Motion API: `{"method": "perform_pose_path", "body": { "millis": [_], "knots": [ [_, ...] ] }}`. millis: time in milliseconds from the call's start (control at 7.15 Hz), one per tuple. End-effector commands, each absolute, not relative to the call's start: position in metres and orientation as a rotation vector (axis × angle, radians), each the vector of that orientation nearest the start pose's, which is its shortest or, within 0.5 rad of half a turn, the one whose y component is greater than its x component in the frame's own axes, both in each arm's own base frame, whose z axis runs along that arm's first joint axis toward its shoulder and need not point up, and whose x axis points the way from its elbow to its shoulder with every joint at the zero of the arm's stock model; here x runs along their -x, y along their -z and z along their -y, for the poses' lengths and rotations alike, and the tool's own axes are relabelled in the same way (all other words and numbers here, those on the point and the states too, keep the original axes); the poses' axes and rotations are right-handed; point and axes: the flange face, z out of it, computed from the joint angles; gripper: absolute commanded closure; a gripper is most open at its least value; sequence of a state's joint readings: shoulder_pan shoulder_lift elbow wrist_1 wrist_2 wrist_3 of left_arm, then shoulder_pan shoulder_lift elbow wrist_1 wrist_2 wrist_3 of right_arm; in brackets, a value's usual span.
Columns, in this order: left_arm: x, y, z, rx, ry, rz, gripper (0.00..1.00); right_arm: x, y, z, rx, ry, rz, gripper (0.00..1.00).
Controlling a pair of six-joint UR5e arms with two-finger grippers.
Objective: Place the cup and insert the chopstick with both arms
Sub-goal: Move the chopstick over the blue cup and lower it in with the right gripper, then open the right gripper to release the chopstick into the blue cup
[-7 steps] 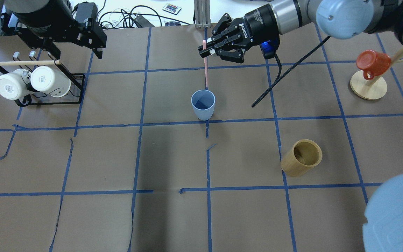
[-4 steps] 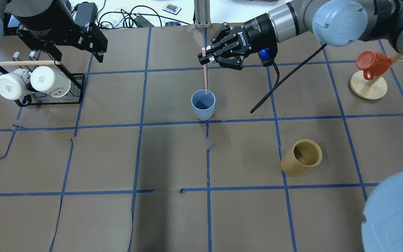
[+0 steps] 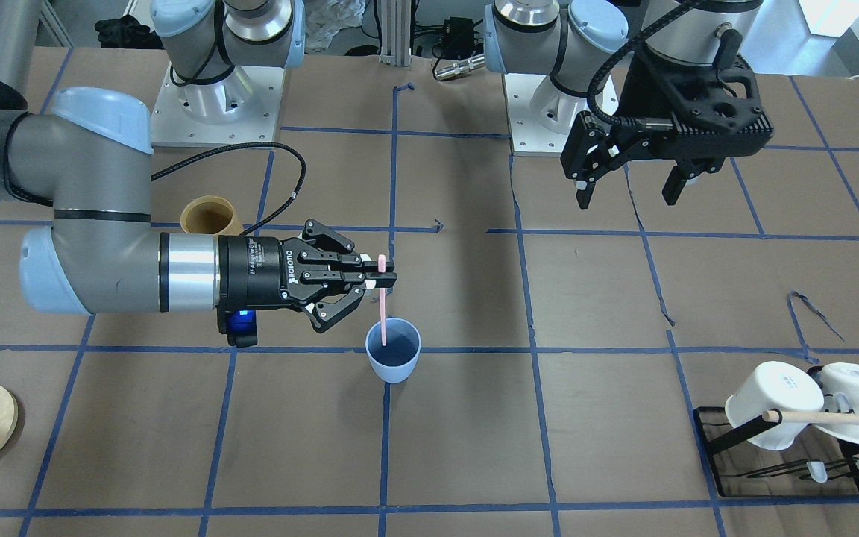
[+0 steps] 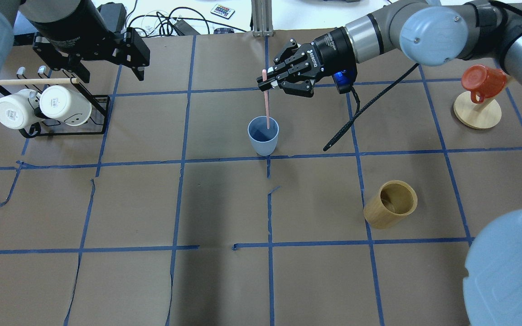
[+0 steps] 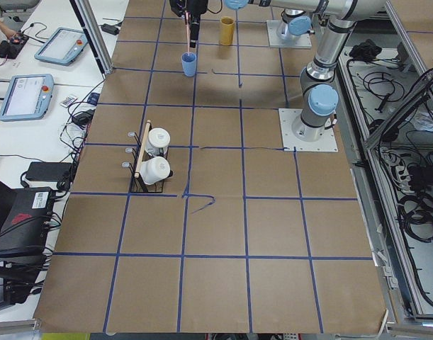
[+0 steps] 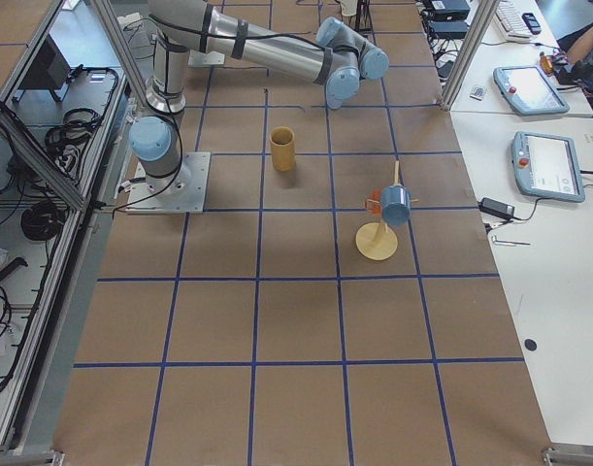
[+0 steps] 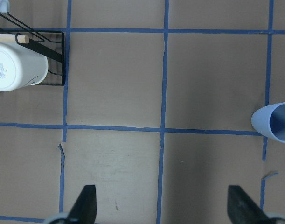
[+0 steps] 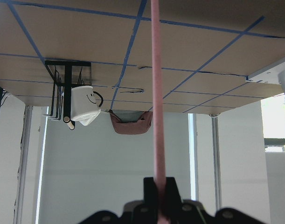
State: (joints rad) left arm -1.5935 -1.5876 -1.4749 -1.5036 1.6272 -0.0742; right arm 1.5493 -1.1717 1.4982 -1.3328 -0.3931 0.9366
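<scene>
The light blue cup (image 4: 263, 138) stands upright near the table's middle; it also shows in the front view (image 3: 394, 367) and at the right edge of the left wrist view (image 7: 275, 123). My right gripper (image 4: 265, 82) (image 3: 385, 280) is shut on the upper end of the pale pink chopstick (image 4: 267, 102) (image 3: 382, 313) (image 8: 156, 93). The stick hangs almost upright with its lower end inside the cup's mouth. My left gripper (image 4: 112, 74) (image 3: 627, 198) (image 7: 162, 207) is open and empty, hovering by the mug rack, well away from the cup.
A black rack with two white mugs (image 4: 43, 108) (image 3: 795, 406) and a wooden rod stands at the robot's left. A tan bamboo cylinder (image 4: 390, 203) (image 3: 209, 216) stands on the robot's right. A red mug hangs on a wooden stand (image 4: 480, 86).
My right gripper has come down and toward the cup with the chopstick; the stick's lower end went from behind the rim into the cup. The left gripper has shifted slightly right.
</scene>
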Motion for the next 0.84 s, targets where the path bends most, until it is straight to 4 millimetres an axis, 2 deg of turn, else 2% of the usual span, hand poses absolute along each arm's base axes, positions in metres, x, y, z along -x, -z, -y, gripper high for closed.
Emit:
{"method": "perform_pose_path", "body": {
  "millis": [0,140,280,419,699],
  "knots": [
    [0.141,-0.536,0.506,0.115,0.235,-3.091,0.00,-0.212,-0.343,0.605,-1.321,-1.152,-1.614,0.00],
    [0.138,-0.539,0.505,0.124,0.241,-3.093,0.00,-0.213,-0.347,0.603,-1.322,-1.150,-1.615,0.00],
    [0.137,-0.538,0.504,0.127,0.237,-3.090,0.00,-0.213,-0.365,0.606,-1.313,-1.097,-1.657,0.00],
    [0.139,-0.538,0.503,0.120,0.239,-3.090,0.00,-0.208,-0.387,0.607,-1.386,-0.976,-1.778,0.00],
    [0.139,-0.539,0.503,0.120,0.244,-3.091,0.00,-0.190,-0.414,0.597,-1.380,-0.704,-2.045,0.00]
  ]
}}
